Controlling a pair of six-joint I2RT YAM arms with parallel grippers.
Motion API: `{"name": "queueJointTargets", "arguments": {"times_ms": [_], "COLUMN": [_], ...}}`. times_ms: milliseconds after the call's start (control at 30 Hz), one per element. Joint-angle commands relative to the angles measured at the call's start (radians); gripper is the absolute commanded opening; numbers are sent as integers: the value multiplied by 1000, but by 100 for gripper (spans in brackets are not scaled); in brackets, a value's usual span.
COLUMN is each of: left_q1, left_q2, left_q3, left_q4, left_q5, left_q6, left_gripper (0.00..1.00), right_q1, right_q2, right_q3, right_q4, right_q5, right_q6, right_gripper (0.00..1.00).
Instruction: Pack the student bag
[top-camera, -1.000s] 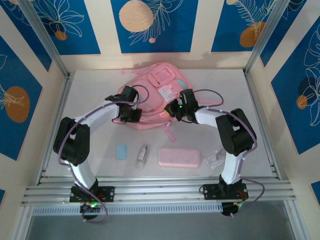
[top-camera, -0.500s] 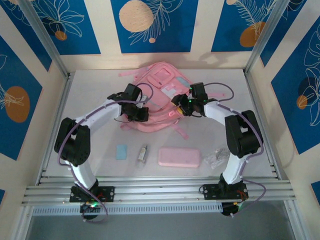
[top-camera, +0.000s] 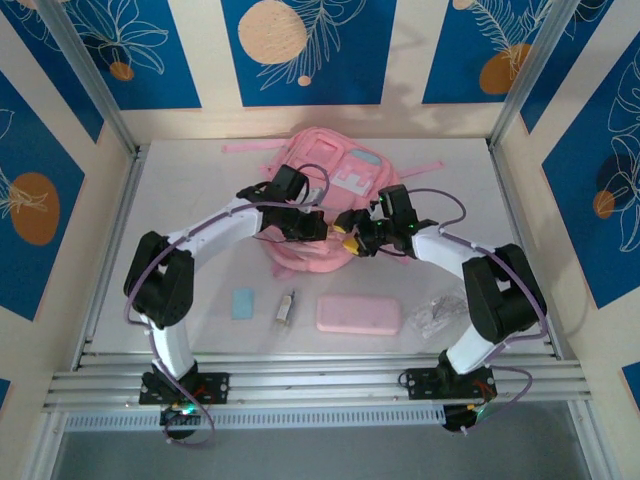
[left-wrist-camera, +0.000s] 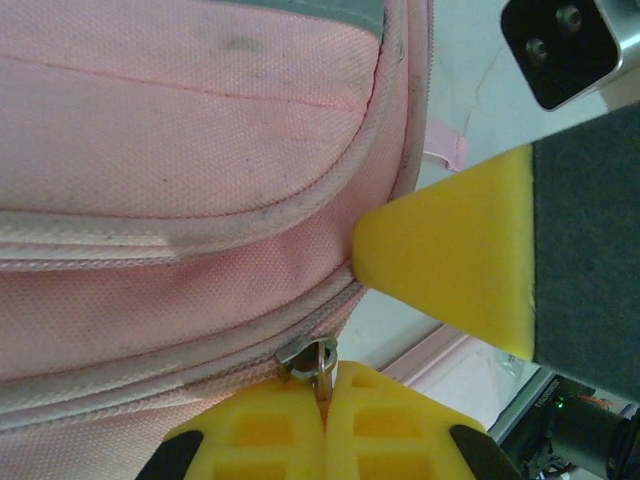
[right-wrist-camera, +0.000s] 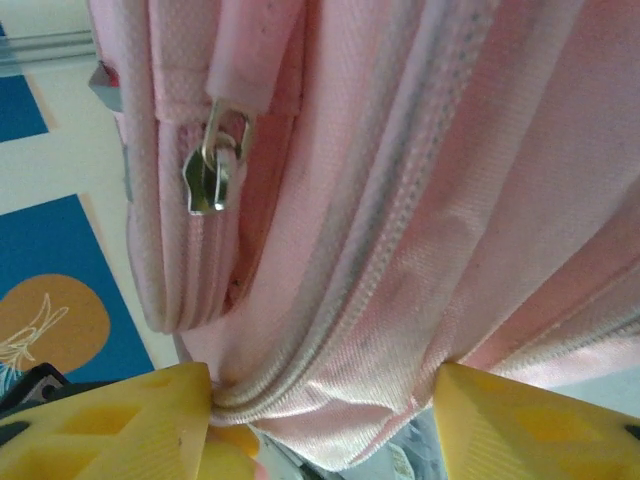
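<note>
left hand (left-wrist-camera: 325, 392) pinched on zip pull (left-wrist-camera: 309, 357); right hand (right-wrist-camera: 325, 392) apart astride student bag (right-wrist-camera: 430, 190)

White arm links (top-camera: 225, 222), black joints (top-camera: 165, 290), lilac-grey cables (top-camera: 447, 204) looping alongside, yellow moulded claw pads (right-wrist-camera: 110, 420).

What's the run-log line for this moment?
left gripper shut on zipper pull | right gripper open astride student bag edge | pencil case unpacked

Near front of the white table (top-camera: 190, 180), left to right, each apart from the next: small pale-blue flat piece (top-camera: 243, 303), slim tube-like item (top-camera: 287, 307) lying flat, flat pink pencil case (top-camera: 358, 314), crumple of clear plastic (top-camera: 432, 315); aluminium rails (top-camera: 320, 385) along the front edge, blue-and-cream leaf-print walls (top-camera: 300, 50) behind.
</note>
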Motion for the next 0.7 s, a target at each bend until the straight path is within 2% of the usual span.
{"name": "queueJointTargets", "arguments": {"times_ms": [0, 67, 100, 300, 467, 567, 667], "left_q1": [-28, -26, -23, 61, 159, 208, 208], "left_q2": [-32, -45, -49, -59, -45, -46, -68], "left_q3": [15, 2, -2, -40, -33, -37, -46], "left_q4": [70, 22, -7, -133, -196, -187, -168], "left_q5": [93, 43, 10, -158, -369, -384, -330], "left_q6": [-6, 24, 43, 129, 204, 211, 219], "left_gripper": [0, 0, 0, 0, 0, 0, 0], "right_q1": [7, -3, -9, -73, -125, -150, -189], "right_q2": [58, 58, 54, 1, -14, -10, 10], "right_q3": [-24, -20, -14, -10, 14, 42, 75], "right_q4": [111, 105, 89, -29, -167, -244, -283], "right_q5": [-11, 37, 52, 71, 28, 37, 69], "right_q6": [63, 22, -6, -184, -341, -420, -480], "right_gripper": [33, 9, 0, 0, 0, 0, 0]}}
